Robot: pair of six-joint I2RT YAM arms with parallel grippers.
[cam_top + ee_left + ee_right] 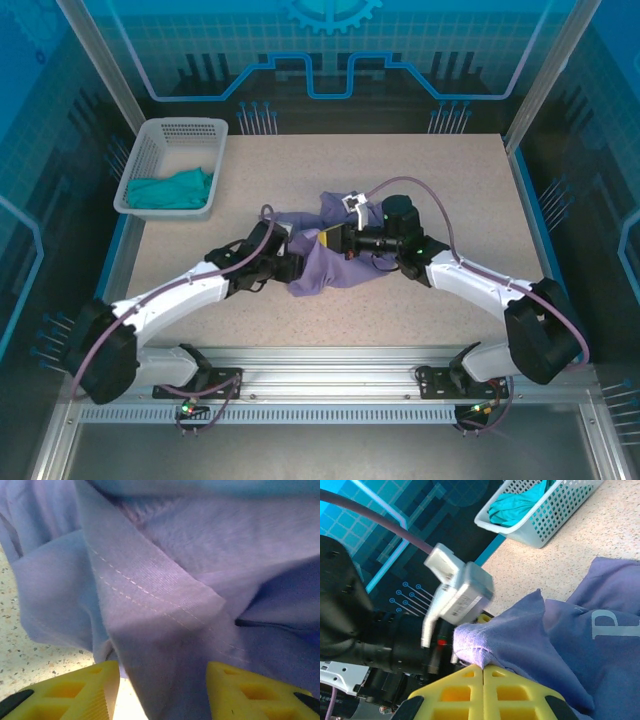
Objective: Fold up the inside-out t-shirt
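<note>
Fingers (462, 685) of the right gripper (483, 669) pinch tight on a bunched fold of the lavender-purple cloth t-shirt (322, 265), crumpled mid-frame on the speckled beige table (450, 180); the left gripper (162, 672) stands parted astride its stitched hem (150, 587).

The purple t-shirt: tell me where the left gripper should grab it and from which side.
Probably best to grip the stitched hem band, where it folds into a raised ridge. Come from the left arm's own side, steeply down from above: the left gripper stands open astride that ridge, while the right gripper is shut on another bunch of the t-shirt.
</note>
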